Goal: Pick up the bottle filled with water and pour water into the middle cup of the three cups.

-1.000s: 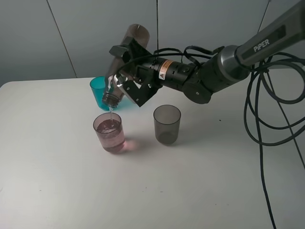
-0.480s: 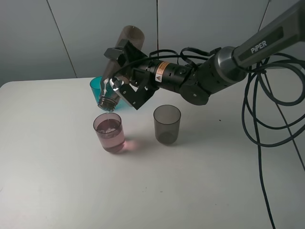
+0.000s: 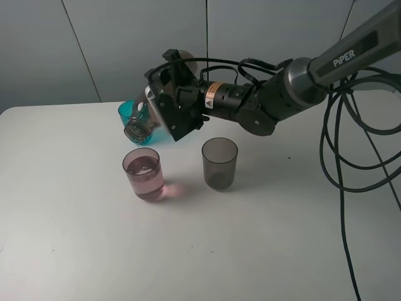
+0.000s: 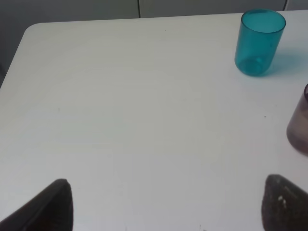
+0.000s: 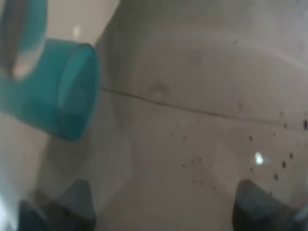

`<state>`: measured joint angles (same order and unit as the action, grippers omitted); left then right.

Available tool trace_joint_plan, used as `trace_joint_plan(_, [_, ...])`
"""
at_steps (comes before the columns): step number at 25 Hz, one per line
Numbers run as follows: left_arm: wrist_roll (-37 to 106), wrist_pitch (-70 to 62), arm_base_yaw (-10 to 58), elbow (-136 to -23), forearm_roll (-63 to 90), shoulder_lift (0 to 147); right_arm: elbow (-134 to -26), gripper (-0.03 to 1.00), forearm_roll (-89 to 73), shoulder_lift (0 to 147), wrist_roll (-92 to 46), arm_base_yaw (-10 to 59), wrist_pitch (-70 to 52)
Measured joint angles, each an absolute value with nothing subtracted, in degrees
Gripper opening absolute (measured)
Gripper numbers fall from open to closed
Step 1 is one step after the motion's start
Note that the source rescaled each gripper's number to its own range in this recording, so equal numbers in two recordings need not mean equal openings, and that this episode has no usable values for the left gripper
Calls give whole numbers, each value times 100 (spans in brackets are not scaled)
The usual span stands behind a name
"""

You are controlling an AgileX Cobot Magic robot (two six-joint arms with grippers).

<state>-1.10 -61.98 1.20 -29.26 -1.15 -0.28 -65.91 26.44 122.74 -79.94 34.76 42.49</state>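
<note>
Tipped bottle (image 3: 138, 130) in right end effector (image 3: 166, 105) near middle cup (image 3: 143, 175)

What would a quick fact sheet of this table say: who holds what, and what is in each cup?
right gripper: shut on the bottle
bottle: tilted, mouth low, just above and behind the pink cup; no stream visible
pink cup: upright, partly filled with water
grey cup: upright, looks empty
teal cup: upright, looks empty, behind the bottle
left gripper: open, holding nothing
table: white
</note>
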Motion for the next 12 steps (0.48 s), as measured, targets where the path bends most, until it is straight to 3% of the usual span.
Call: trace_joint_plan(12, [-130,-6198,120,-2926,-115,-28,-6591,0,2644,11753,-2927,3357,4096])
